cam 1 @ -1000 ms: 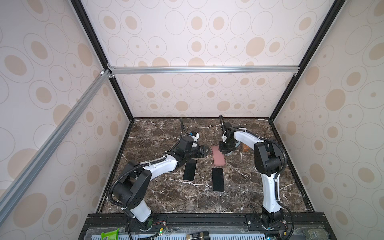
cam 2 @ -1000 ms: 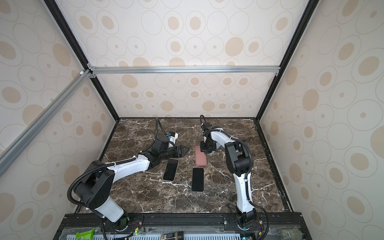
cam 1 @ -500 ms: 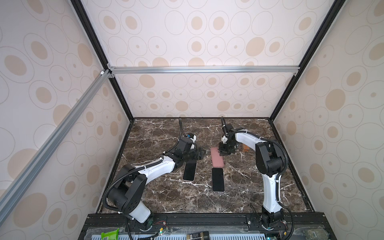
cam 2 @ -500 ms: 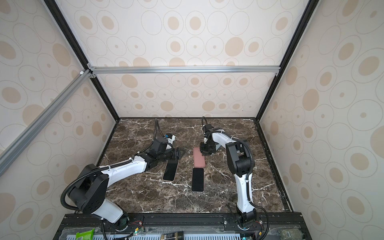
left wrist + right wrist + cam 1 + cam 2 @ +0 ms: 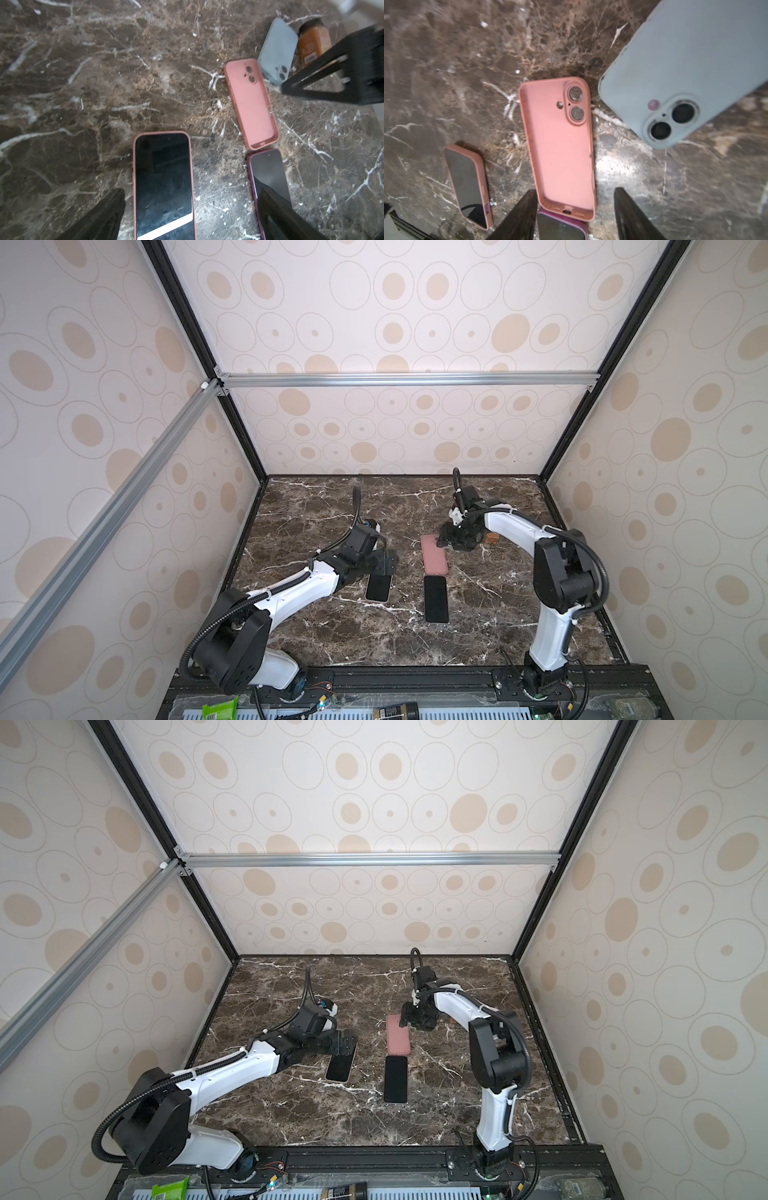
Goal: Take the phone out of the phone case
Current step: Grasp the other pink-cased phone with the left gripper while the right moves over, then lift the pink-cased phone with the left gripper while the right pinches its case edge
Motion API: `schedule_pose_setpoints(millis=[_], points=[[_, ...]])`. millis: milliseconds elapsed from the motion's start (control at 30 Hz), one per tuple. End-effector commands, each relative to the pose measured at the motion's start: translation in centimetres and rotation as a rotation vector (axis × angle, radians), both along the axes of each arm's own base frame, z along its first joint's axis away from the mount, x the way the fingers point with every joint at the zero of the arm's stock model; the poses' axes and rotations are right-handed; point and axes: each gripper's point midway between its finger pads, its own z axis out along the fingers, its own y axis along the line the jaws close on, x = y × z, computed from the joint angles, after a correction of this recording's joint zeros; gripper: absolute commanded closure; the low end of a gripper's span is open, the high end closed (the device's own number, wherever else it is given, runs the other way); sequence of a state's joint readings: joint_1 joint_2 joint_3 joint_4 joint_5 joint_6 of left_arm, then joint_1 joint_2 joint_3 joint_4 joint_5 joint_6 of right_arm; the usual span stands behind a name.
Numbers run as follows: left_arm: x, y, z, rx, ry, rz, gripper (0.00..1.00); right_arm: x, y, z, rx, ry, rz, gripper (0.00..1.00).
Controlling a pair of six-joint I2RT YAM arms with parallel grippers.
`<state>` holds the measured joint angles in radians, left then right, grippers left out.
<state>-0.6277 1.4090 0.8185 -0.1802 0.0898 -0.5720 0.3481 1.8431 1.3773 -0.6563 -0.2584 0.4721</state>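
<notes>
Both opened: right end effector (image 5: 575, 189) has released the empty pink case (image 5: 560, 145); left end effector (image 5: 191, 188) hangs open over the cased phone (image 5: 164, 182), likely to grip it.

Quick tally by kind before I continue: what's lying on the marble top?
Phones: 3 (pink-cased phone, purple phone, light blue phone lying back up)
Empty cases: 1 (pink case)
Jars: 1 (orange jar)
Total: 5
</notes>
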Motion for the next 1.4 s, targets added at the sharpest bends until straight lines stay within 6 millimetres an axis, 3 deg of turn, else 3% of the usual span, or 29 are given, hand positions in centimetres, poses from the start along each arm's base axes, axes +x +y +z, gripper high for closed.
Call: schedule_pose_setpoints(millis=[0,200,533,1367], points=[[-2.6,0.9,-1.9,0.078,0.07,-0.019,0.01,-0.6,1.5,2.9,0.071,-0.117,-0.004,0.3],[-4.3,0.8,-3.1,0.15,0.101,-0.026,0.01,-4.5,3.7,5.5,0.08,-0.237,0.059,0.27],[-5.0,1.3,-5.7,0.262,0.171,-0.006,0.01,-9.1,5.5,6.4,0.103,-0.308,0.097,0.27],[-4.2,1.2,-8.4,0.396,0.237,0.004,0.1,-9.5,4.8,5.7,0.066,-0.31,0.079,0.28]])
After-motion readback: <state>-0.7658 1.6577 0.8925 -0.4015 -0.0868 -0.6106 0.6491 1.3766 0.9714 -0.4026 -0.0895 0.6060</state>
